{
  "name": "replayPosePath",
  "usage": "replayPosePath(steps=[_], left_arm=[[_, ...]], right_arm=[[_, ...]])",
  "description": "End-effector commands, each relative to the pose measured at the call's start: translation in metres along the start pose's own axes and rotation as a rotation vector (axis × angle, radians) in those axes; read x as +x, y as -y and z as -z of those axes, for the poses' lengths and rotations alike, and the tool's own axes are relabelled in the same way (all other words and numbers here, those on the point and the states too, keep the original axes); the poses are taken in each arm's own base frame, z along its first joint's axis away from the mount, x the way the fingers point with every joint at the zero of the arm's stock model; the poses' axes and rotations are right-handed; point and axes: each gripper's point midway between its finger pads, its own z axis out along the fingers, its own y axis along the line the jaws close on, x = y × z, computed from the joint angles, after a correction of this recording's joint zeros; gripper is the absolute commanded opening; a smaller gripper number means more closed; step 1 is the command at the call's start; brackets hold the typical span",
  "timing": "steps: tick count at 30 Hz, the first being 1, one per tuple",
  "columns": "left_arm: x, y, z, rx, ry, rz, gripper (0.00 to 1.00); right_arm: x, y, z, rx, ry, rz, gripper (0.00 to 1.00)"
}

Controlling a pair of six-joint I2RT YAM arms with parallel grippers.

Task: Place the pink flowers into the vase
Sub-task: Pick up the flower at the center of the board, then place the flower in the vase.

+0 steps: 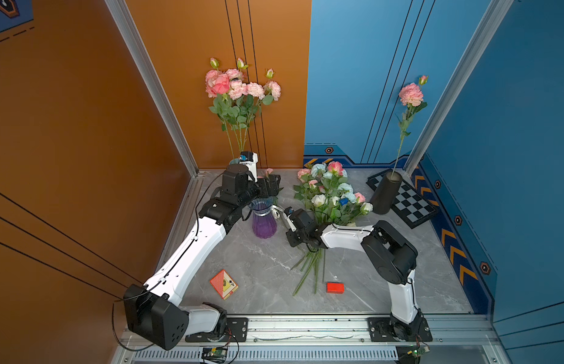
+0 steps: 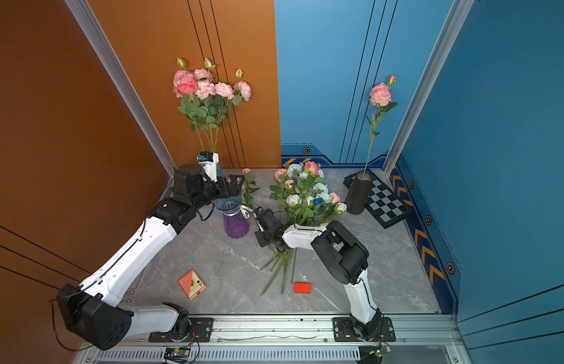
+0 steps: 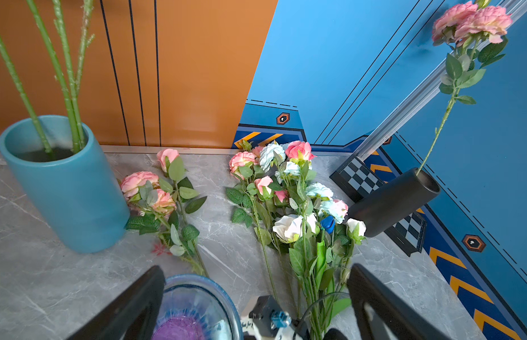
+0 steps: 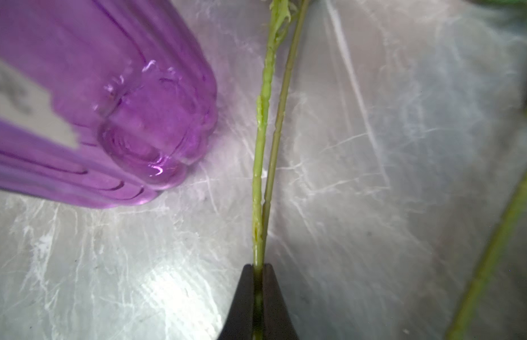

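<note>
A mixed bunch [image 1: 332, 192] [image 2: 306, 195] of pink, pale blue and white flowers lies on the table. My right gripper [image 1: 294, 242] [image 4: 258, 266] is shut on the green stem [image 4: 260, 176] of a loose pink sprig beside that bunch. Just beside it stands the purple glass vase [image 1: 264, 225] [image 2: 236, 227] [image 4: 124, 103]. My left gripper [image 1: 273, 184] [image 3: 256, 279] hangs open above the vase's blue rim [image 3: 197, 278], holding nothing. That loose sprig of pink flowers [image 3: 150, 191] lies behind the vase.
A teal vase [image 3: 65, 188] with several pink flowers [image 1: 239, 83] stands at the back wall. A black vase [image 1: 385, 193] with one pink flower leans on a chessboard [image 1: 413, 205]. A red block [image 1: 335, 287] and a card box [image 1: 224, 283] lie near the front.
</note>
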Motion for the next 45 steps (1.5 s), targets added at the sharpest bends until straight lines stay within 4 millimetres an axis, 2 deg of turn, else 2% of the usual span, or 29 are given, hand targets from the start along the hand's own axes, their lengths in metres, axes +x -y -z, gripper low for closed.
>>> replayPosePath(steps=[1,5,6,11,16,22,26,33,39,45], left_arm=[[0.001,-0.002,0.004,0.006,-0.003,0.018,0.99],[0.002,0.000,0.002,0.009,-0.008,0.019,0.99],[0.002,0.000,0.001,0.011,-0.010,0.020,0.99],[0.005,0.009,-0.005,0.036,-0.027,0.014,0.99],[0.017,0.031,-0.018,0.086,-0.071,0.026,0.99],[0.039,0.063,-0.041,0.152,-0.143,0.067,0.99],[0.056,0.083,-0.058,0.186,-0.201,0.097,0.99],[0.080,0.101,-0.096,0.230,-0.308,0.262,0.99],[0.078,0.133,-0.125,0.323,-0.348,0.354,0.99],[0.077,0.163,-0.143,0.397,-0.365,0.401,0.99]], right_arm=[[-0.036,0.024,0.038,0.046,0.082,-0.068,0.03],[-0.055,0.041,0.068,0.080,0.124,-0.091,0.02],[-0.060,0.055,0.076,0.102,0.135,-0.108,0.02],[-0.054,0.084,0.106,0.196,0.113,-0.096,0.03],[-0.016,0.108,0.115,0.267,0.039,-0.107,0.02],[0.038,0.128,0.105,0.310,-0.074,-0.143,0.01],[0.051,0.135,0.106,0.313,-0.097,-0.166,0.00],[0.025,0.140,0.138,0.276,0.011,-0.211,0.00],[-0.006,0.130,0.177,0.230,0.144,-0.222,0.00],[-0.022,0.122,0.204,0.203,0.230,-0.218,0.00]])
